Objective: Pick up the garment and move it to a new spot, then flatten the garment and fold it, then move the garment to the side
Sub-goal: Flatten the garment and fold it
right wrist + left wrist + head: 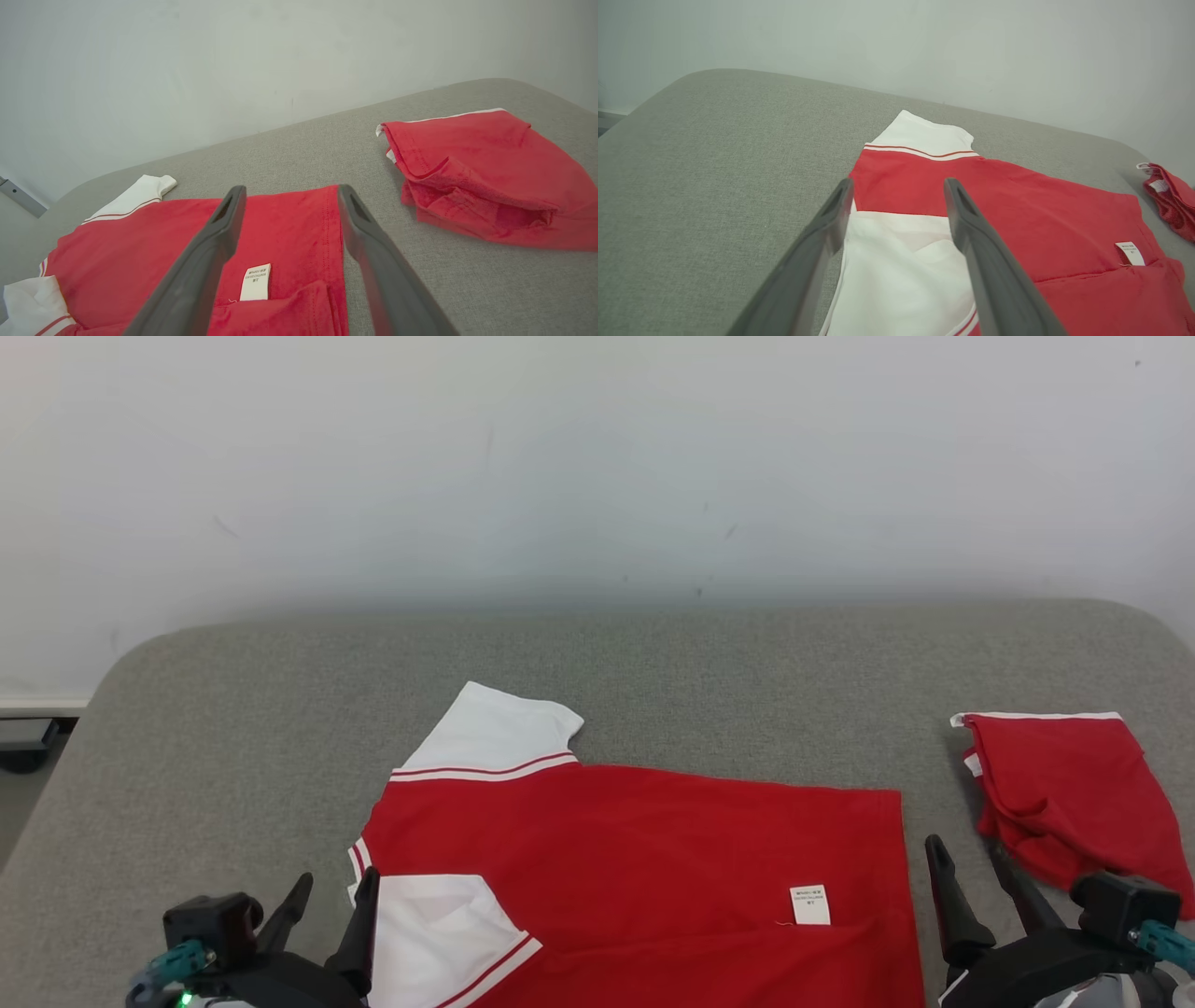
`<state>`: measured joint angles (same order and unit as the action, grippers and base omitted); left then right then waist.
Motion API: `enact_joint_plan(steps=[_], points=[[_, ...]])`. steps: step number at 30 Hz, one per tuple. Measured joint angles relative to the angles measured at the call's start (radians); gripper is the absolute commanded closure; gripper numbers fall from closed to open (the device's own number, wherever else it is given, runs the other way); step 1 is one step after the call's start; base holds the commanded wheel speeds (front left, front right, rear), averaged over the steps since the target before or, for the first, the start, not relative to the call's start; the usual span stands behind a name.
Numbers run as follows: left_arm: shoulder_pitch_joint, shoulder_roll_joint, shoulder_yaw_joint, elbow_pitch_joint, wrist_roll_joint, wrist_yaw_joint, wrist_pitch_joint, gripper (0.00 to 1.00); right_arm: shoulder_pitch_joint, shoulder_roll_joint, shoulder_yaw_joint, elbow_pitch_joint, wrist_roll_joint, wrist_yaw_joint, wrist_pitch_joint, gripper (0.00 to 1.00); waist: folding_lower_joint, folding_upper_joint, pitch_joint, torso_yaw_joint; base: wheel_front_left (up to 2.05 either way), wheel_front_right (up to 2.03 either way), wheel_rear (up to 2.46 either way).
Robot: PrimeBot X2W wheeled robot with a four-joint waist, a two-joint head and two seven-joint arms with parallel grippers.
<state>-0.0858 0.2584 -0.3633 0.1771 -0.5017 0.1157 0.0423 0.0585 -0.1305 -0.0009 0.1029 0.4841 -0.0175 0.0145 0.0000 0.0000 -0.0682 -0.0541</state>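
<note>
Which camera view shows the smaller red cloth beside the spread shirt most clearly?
The right wrist view: the smaller red cloth appears large and nearly whole, its folds plain. The head view shows it smaller, at the right edge. The left wrist view catches just a piece at the picture's edge.

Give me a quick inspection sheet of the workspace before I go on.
Surface: grey padded table.
Job's things: red and white shirt spread mostly flat, white label showing.
Clutter: red garment bunched at the right, apart from the shirt.
Grippers: left gripper open at the shirt's near sleeve; right gripper open beside its hem; both empty.
Cables: teal plugs at both grippers.
Surroundings: pale wall behind.
</note>
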Motion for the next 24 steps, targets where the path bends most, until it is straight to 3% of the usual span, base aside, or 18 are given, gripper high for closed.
enact_joint_plan(steps=[8, 16, 24], points=[[-0.029, 0.005, -0.023, 0.002, 0.006, 0.0, 0.068, 0.0, -0.01, -0.007, 0.038, 0.023, 0.023, 0.018, 0.112, 0.0, 0.0001, 0.0, 0.04, -0.002, 0.0, 0.0, 0.0], [-0.228, -0.011, -0.032, 0.026, 0.01, 0.0, 0.201, 0.0, -0.173, -0.071, 0.067, 0.019, 0.025, 0.017, 0.286, 0.0, 0.0001, 0.0001, 0.118, -0.013, 0.0, 0.0, 0.0], [-0.463, -0.012, -0.037, 0.12, 0.009, -0.001, 0.363, 0.0, -0.332, -0.081, 0.113, 0.026, 0.024, -0.006, 0.476, 0.0, 0.0002, 0.0001, 0.224, -0.032, 0.0, 0.0, 0.0]])
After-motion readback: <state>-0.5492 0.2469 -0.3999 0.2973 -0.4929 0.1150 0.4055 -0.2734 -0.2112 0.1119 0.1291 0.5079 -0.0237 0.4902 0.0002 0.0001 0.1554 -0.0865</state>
